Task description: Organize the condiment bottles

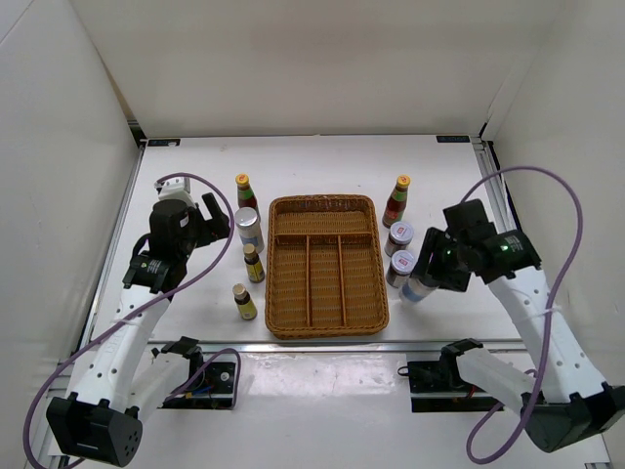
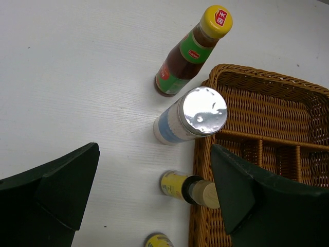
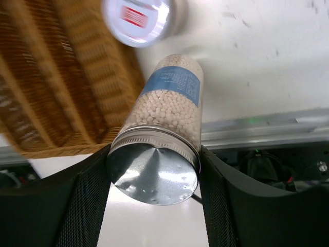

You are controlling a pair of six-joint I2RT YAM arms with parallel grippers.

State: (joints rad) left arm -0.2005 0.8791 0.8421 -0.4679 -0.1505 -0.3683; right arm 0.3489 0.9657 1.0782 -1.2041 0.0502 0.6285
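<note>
Right wrist view is showing the right end effector [image 3: 154, 172] gripping a bead jar [image 3: 169, 103], its fingers [image 3: 85, 206] pressing the silver lid from nine and three o'clock. The jar is tilting with its base pointing away, so whether it is touching the counter [image 3: 267, 67] cannot be told. A blurred jar [image 3: 136, 18] is being cut off at twelve o'clock, and the wicker tray [image 3: 46, 77] is filling ten o'clock. Top external view is placing the gripped jar at the tray's four o'clock, just beside a front jar [image 1: 399, 267], with a back jar [image 1: 399, 237] and the right red bottle [image 1: 397, 200] lining up toward twelve o'clock. The fingers are hard to make out against the dark wrist there.

Left wrist view is showing the left end effector [image 2: 154, 170] gaping wide and holding nothing. The left jar [image 2: 193, 116] is standing at twelve o'clock of the gap, just beside the tray rim, with the left red bottle [image 2: 187, 54] beyond it. A small brown bottle [image 2: 177, 185] is showing almost whole beside the three o'clock finger, and a second small bottle [image 2: 158, 241] is showing only a sliver of yellow at six o'clock. Only the top view is showing both little bottles whole, standing at the tray's nine and eight o'clock.
</note>
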